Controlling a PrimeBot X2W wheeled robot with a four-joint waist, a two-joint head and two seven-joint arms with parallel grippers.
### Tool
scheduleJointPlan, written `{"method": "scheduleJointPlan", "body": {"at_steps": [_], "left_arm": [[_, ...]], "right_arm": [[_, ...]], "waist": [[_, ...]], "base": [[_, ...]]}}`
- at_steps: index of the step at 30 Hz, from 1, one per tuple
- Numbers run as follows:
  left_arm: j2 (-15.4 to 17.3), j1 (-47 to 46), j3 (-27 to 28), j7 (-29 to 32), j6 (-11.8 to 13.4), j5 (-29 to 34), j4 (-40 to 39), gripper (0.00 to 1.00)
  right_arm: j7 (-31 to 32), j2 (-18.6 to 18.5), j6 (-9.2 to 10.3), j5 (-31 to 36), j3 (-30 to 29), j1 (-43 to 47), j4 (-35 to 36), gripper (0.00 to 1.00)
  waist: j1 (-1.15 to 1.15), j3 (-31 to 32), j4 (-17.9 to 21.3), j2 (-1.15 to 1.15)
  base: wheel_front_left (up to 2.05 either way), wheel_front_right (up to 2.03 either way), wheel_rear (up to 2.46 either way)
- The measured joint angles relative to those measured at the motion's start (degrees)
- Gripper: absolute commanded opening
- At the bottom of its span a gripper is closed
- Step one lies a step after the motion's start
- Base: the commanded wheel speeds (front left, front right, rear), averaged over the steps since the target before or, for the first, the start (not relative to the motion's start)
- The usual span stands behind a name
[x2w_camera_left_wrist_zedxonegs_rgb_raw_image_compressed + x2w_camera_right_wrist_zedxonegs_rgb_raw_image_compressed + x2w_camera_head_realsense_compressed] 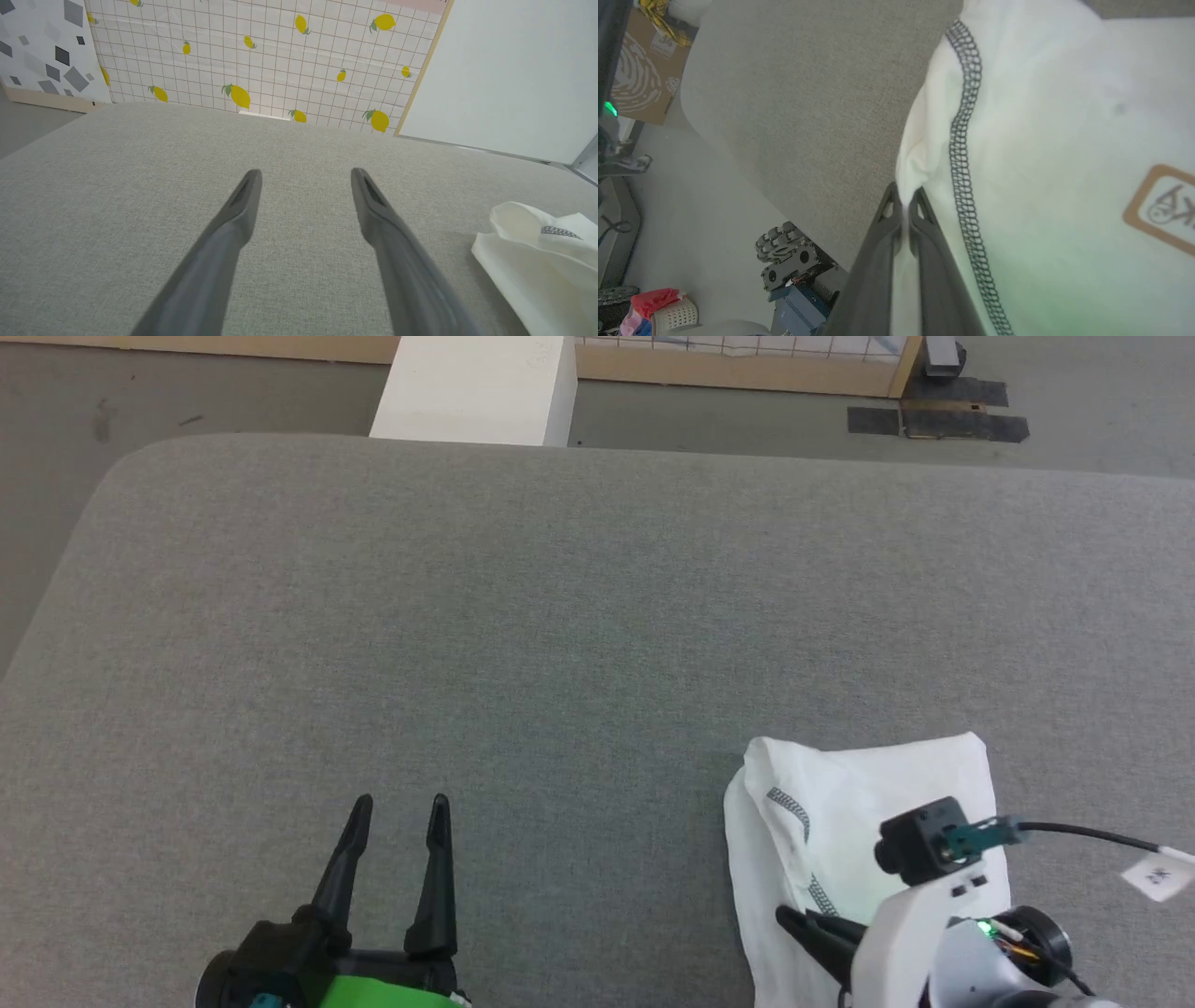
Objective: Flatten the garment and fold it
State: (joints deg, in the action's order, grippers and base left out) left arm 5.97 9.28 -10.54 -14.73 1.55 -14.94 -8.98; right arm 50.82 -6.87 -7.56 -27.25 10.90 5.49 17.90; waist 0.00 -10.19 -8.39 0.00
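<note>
With my right gripper (903, 201) pinching a thin edge fold of the garment (868, 784), bunched at four o'clock on the grey table (560, 616), and my left gripper (400, 801) spread empty at seven o'clock, a one-handed pull may slip or just drag the heap.

The head view looked down from above the near edge of the table (560, 616), reaching its far left corner. The left wrist view sat low over the table, facing its far edge and a lemon-print wall (261, 60). The right wrist view was close to the garment (1064, 140), facing back over the near edge. All three shared the garment's stitched seam.
</note>
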Motion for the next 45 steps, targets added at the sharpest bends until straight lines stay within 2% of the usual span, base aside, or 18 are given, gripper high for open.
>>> {"method": "scheduleJointPlan", "body": {"at_steps": [3, 4, 5, 8, 12, 18, 22, 25, 30, 34, 35, 45], "left_arm": [[-0.32, -0.05, -0.16, 0.0, -0.42, 0.0, 0.58, 1.0], [-0.57, -0.35, -0.33, 0.0, -0.57, 0.0, 1.02, 1.0], [-0.64, -0.53, -0.44, 0.0, -0.74, 0.01, 1.12, 1.0], [-0.85, -1.14, -0.85, 0.0, -1.09, 0.08, 1.41, 1.0], [-1.05, -1.26, -0.57, 0.0, -1.27, 0.23, 1.66, 1.0], [-1.51, -1.25, 0.01, 0.0, -1.52, 0.23, 1.94, 1.0], [-1.79, -1.18, 0.42, 0.0, -1.53, 0.24, 1.77, 1.0], [-1.85, -1.17, 0.56, 0.0, -1.55, 0.34, 1.34, 1.0], [-1.97, -1.17, 0.92, 0.0, -1.54, 0.87, 0.62, 1.0], [-2.11, -1.16, 2.0, 0.0, -1.18, 1.57, -0.29, 1.0], [-2.16, -1.08, 2.37, 0.0, -0.97, 1.56, -0.75, 1.0], [-2.26, -1.09, 2.25, 0.0, -1.01, 1.86, -0.94, 1.0]], "right_arm": [[-1.02, 0.74, -0.01, 3.15, 0.9, -1.33, -5.23, 0.0], [-3.13, 1.72, -0.01, 7.16, 0.91, -2.96, -10.87, 0.4], [-3.79, 2.12, -0.01, 7.91, 0.62, -3.47, -12.29, 0.99], [-5.67, 2.69, -0.01, 9.66, 0.67, -5.26, -15.74, 1.0], [-6.71, 3.43, -0.01, 9.14, 1.46, -7.26, -16.07, 1.0], [-4.31, 1.72, -0.01, 6.13, 0.81, -7.69, -9.94, 1.0], [-2.45, -0.24, -0.01, 3.68, -3.92, -6.21, -2.42, 1.0], [-2.34, -1.4, -0.01, 2.9, -9.76, -3.69, 2.76, 1.0], [-3.0, -1.31, -0.01, 2.66, -17.58, 0.76, 5.71, 1.0], [-4.07, 0.18, -0.01, 2.49, -18.8, 4.53, 3.57, 1.0], [-5.31, 1.48, -0.01, 2.64, -18.53, 6.04, 0.36, 1.0], [-11.88, 2.5, -0.01, 4.56, -18.85, 4.54, -11.99, 1.0]], "waist": [[0.0, 0.2, -0.24, 0.0], [0.0, 0.32, -0.48, 0.0], [0.0, 0.3, -0.54, 0.0], [0.0, 0.24, -0.83, 0.0], [0.0, 0.3, -0.51, 0.0], [0.0, 0.69, 0.83, 0.0], [0.0, 0.9, 1.94, 0.0], [0.0, 0.69, 2.74, 0.0], [0.0, -0.19, 3.62, 0.0], [0.0, -0.07, 4.06, 0.0], [0.0, 0.46, 3.94, 0.0], [0.0, 0.12, 1.62, 0.0]], "base": [[0.0, 0.0, 0.0], [0.0, 0.0, 0.0], [0.0, 0.0, 0.0], [0.0, 0.0, 0.0], [0.0, 0.0, 0.0], [0.0, 0.0, 0.0], [0.0, 0.0, 0.0], [0.0, 0.0, 0.0], [0.0, 0.0, 0.0], [0.0, 0.0, 0.0], [0.0, 0.0, 0.0], [0.0, 0.0, 0.0]]}}
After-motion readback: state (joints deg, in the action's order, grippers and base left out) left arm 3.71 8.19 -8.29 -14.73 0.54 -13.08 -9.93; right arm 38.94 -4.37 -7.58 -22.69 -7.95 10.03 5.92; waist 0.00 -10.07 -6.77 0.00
